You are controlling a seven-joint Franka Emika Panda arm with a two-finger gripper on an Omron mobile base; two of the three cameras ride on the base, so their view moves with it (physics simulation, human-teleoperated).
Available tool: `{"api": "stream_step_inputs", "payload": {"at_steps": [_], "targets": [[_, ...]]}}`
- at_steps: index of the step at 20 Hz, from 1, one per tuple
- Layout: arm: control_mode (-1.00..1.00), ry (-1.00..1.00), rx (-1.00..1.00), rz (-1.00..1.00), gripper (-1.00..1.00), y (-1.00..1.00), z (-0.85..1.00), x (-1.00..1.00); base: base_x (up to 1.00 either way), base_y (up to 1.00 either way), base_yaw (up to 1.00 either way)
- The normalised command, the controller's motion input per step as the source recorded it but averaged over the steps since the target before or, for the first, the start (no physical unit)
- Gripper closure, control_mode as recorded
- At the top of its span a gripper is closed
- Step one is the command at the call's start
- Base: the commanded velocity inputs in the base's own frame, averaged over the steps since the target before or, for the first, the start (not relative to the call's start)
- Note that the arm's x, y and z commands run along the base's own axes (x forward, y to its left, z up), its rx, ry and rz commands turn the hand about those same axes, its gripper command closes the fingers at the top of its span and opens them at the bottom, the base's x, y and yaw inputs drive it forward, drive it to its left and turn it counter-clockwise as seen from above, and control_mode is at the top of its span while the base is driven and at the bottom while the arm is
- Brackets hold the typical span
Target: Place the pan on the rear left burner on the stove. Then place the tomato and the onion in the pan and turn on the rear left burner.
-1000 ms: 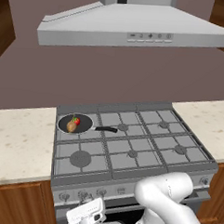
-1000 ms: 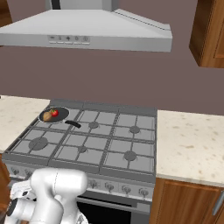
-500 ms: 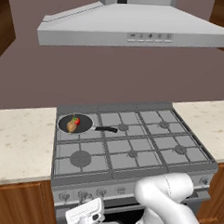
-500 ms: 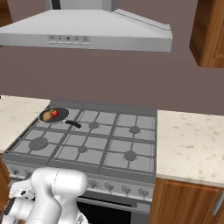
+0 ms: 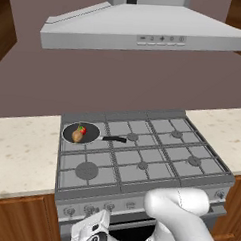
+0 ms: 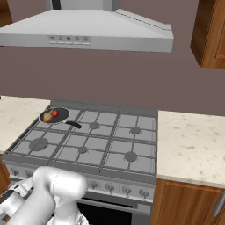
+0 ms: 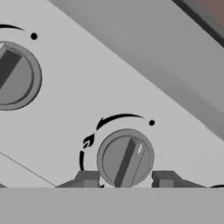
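The black pan (image 5: 81,133) (image 6: 54,115) sits on the rear left burner of the stove (image 5: 140,163) (image 6: 88,145), handle pointing right. Inside it lie the red tomato (image 5: 83,130) (image 6: 55,113) and the tan onion (image 5: 77,136) (image 6: 48,117), side by side. My hand (image 5: 92,232) is low, in front of the left end of the stove's front panel. In the hand view my gripper (image 7: 125,180) has one round grey knob (image 7: 125,158) between its fingertips (image 7: 87,179), which sit against the knob's two sides. The burner cap is hidden under the pan.
A second knob (image 7: 15,76) is up and to the left of the gripped one. More knobs (image 6: 110,187) run along the front panel. Pale stone counters (image 5: 20,152) (image 6: 189,149) flank the stove, and a grey hood (image 5: 147,34) hangs above.
My hand has shifted slightly at the front panel. The pan, tomato and onion have not moved.
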Motion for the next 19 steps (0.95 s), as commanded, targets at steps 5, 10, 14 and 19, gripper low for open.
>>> {"api": "stream_step_inputs", "payload": {"at_steps": [5, 10, 14, 19], "targets": [[-1.0, -0.34, -0.51, -0.47, 1.0, 0.62, -0.06, 0.0, 0.0, 0.0, 0.0], [-1.0, -0.56, -0.56, -0.31, 1.0, 0.85, 0.0, 0.0, 0.0, 0.0, 0.0], [-1.0, -0.32, -0.54, -0.39, 1.0, 0.6, -0.02, -0.07, 0.0, 0.0, 0.0], [-1.0, -0.14, -0.3, -0.2, 1.0, 0.39, 0.02, -0.01, 0.0, 0.0, 0.0]]}}
